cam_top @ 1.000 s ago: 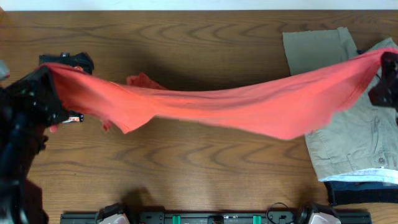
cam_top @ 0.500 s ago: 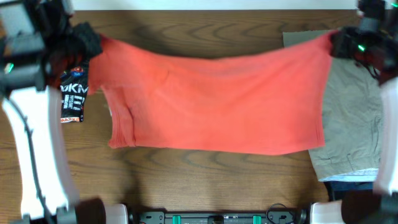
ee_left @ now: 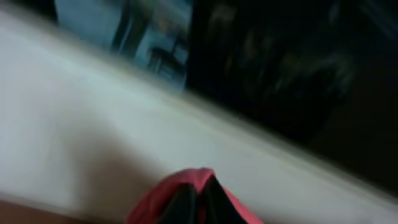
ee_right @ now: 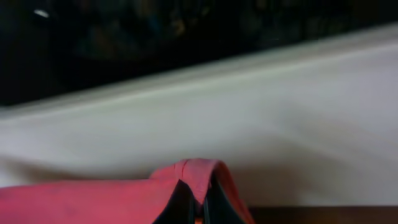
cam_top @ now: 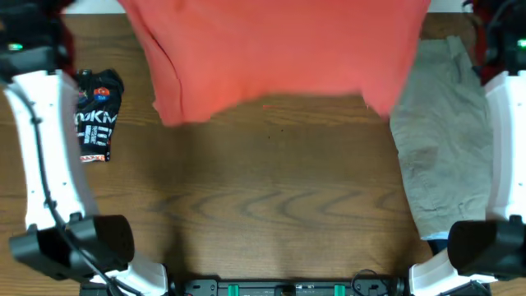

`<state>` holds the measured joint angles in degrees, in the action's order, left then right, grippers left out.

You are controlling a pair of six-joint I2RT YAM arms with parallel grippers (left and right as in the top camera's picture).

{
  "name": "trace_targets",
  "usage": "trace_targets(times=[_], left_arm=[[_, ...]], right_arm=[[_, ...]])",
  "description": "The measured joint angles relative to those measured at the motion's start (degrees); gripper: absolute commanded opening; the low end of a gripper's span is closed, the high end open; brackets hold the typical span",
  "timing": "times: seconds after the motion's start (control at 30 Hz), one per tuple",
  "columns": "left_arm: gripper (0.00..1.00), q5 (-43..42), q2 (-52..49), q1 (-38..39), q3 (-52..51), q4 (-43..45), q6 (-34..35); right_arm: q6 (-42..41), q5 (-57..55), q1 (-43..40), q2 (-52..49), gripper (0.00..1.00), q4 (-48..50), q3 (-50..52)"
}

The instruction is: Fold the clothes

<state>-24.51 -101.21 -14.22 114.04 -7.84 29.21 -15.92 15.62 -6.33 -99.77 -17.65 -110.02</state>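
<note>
The coral-red T-shirt (cam_top: 271,57) hangs spread out above the far half of the table in the overhead view, its lower edge free and its upper part out of frame. No print shows on it. My left gripper (ee_left: 200,202) is shut on a fold of the red shirt (ee_left: 168,193). My right gripper (ee_right: 200,205) is shut on another fold of the shirt (ee_right: 93,202). Both grippers are above the overhead frame's top edge. A khaki-beige garment (cam_top: 444,156) lies flat at the right.
A black printed item (cam_top: 96,115) lies at the left of the wooden table (cam_top: 271,214). Both white arms (cam_top: 41,164) run along the table's left and right sides. A dark garment edge (cam_top: 440,238) peeks out under the khaki one.
Both grippers have carried the red shirt towards the far edge. It went from a sagging band to a hanging sheet, uncovering the table's middle.
</note>
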Motion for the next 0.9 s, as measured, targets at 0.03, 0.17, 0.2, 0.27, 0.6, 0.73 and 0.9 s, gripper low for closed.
trace_targets(times=[0.03, 0.17, 0.2, 0.27, 0.6, 0.73, 0.9], left_arm=[[0.06, -0.74, 0.37, -0.9, 2.8, -0.57, 0.83], [0.06, -4.11, 3.28, -2.67, 7.5, -10.69, 1.36], [0.06, -5.27, 4.11, -2.64, 8.13, -16.22, 0.66], [0.06, -7.02, 5.07, -2.45, 8.85, -29.86, -1.18], [0.06, -9.66, 0.68, -2.16, -1.33, -69.66, -15.63], [0.06, -7.98, 0.74, -2.16, -8.46, -72.7, -18.84], [0.06, -1.95, 0.74, -2.16, -19.89, -75.78, -20.35]], right_arm=[[0.04, -1.01, -0.15, 0.5, 0.01, -2.25, -1.81], [1.53, -4.46, -0.35, 2.84, 0.01, -11.87, -4.7], [1.99, -5.55, -0.35, 3.32, 0.01, -15.23, -4.81], [2.67, -7.41, -0.35, 3.54, 0.01, -21.53, -4.74], [4.35, -10.75, -0.11, 0.7, 0.01, -43.25, 3.32], [4.98, -9.16, 1.18, 0.44, 0.01, -48.63, 9.88], [5.81, -8.81, 3.52, 0.39, 0.01, -55.52, 19.41]])
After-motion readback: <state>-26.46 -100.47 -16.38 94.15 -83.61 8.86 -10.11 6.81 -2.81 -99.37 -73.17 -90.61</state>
